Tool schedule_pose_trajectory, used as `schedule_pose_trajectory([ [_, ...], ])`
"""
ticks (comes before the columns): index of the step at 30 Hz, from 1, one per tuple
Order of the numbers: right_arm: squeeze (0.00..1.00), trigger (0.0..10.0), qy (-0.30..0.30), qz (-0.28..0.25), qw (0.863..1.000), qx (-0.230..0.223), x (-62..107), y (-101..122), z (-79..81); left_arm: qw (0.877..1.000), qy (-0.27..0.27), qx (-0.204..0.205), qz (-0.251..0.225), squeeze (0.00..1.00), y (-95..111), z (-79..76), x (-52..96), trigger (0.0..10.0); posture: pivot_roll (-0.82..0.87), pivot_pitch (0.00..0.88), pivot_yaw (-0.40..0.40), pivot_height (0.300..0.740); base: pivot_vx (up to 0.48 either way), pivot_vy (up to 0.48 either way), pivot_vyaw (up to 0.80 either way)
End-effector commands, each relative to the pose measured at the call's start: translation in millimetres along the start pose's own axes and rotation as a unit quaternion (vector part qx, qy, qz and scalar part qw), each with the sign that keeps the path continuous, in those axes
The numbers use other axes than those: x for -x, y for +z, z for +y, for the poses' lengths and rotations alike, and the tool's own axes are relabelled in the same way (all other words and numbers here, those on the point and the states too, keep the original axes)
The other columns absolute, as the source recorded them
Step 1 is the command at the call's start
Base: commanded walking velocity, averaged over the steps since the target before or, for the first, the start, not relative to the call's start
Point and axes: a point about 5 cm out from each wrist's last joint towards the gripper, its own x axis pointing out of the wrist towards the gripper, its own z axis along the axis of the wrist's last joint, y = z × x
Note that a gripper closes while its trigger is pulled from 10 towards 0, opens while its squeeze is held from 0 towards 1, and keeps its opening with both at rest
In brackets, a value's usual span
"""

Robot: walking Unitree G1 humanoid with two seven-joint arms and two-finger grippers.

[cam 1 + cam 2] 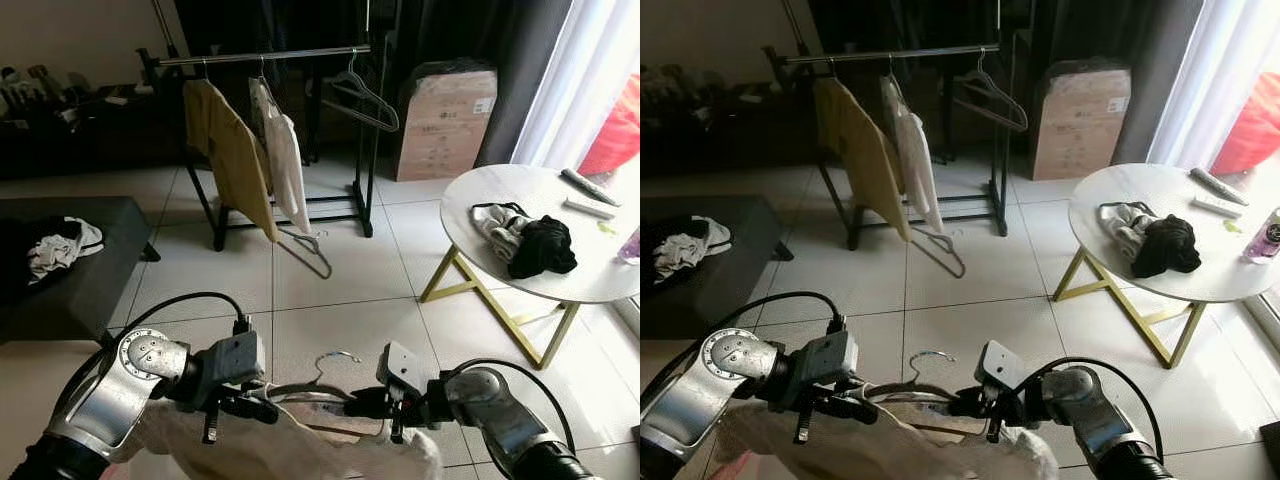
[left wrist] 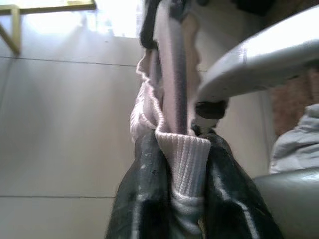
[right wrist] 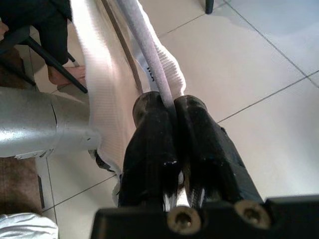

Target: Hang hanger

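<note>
I hold a hanger low in front of me, its metal hook (image 1: 335, 358) poking up between my two grippers, with a cream garment (image 1: 250, 445) draped on it. My left gripper (image 1: 240, 405) is shut on the garment's ribbed collar (image 2: 182, 159). My right gripper (image 1: 365, 403) is shut on the hanger's pale arm (image 3: 149, 64), pinched between the black fingers (image 3: 149, 144). Far ahead stands a black clothes rack with a metal rail (image 1: 260, 57). A mustard garment (image 1: 235, 150), a white garment (image 1: 285, 160) and an empty hanger (image 1: 365, 100) hang from it.
A round white table (image 1: 520, 190) on gold legs stands to the right, with black and grey clothes (image 1: 540, 245) on it. A cardboard box (image 1: 445, 120) sits behind it. A dark bench (image 1: 90, 270) with a rag lies to the left. Another hanger (image 1: 310, 245) lies on the floor by the rack.
</note>
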Motion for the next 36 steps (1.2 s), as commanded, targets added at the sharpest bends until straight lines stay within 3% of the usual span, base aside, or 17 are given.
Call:
schedule_pose_trajectory([
  [1,0.0,0.0,-0.017,0.012,1.0,-0.016,2.7,-7,-2.1,0.999,-0.037,-0.017,-0.018,1.0,9,-7.2,2.0,10.0,-0.06,0.121,0.029,0.74,0.0,0.0,0.0],
  [6,0.0,0.0,-0.02,0.039,0.999,-0.003,3.7,-12,-2.8,0.999,-0.026,-0.025,-0.02,1.0,14,-3.2,5.3,10.0,-0.06,0.12,0.029,0.74,0.0,0.0,0.0],
  [12,0.0,0.0,-0.03,0.059,0.998,0.008,4.6,-17,-5.0,0.997,0.003,-0.013,-0.07,1.0,25,4.0,3.0,10.0,-0.06,0.121,0.028,0.74,0.0,0.0,0.0],
  [17,0.0,0.0,-0.03,0.065,0.997,0.012,3.8,-20,-4.2,0.997,0.041,-0.028,-0.059,1.0,27,9.9,1.1,10.0,-0.06,0.124,0.028,0.74,0.0,0.0,0.0],
  [21,0.0,0.0,-0.027,0.063,0.998,0.014,2.9,-18,-3.9,0.998,0.033,-0.024,-0.049,1.0,26,9.2,0.4,10.0,-0.06,0.124,0.028,0.74,0.0,0.0,0.0],
  [22,0.0,0.0,-0.024,0.062,0.998,0.016,2.4,-17,-3.4,0.998,0.028,-0.025,-0.042,0.0,24,8.1,-0.2,10.0,-0.06,0.123,0.029,0.74,0.0,0.0,0.0],
  [28,0.0,0.0,-0.011,0.066,0.997,0.042,1.3,-14,-1.8,0.999,0.041,-0.032,-0.011,0.0,18,12.2,0.0,10.0,-0.06,0.124,0.029,0.74,0.0,0.0,0.0],
  [30,0.0,0.0,0.006,0.085,0.994,0.069,1.9,-16,0.9,0.997,0.057,-0.043,0.018,0.0,12,17.3,0.3,10.0,-0.06,0.124,0.029,0.74,0.0,0.0,0.0],
  [36,0.0,0.0,0.053,0.105,0.987,0.114,3.5,-14,8.1,0.996,0.062,-0.056,-0.003,0.0,21,21.4,-9.0,10.0,-0.06,0.125,0.031,0.74,0.0,0.0,0.0],
])
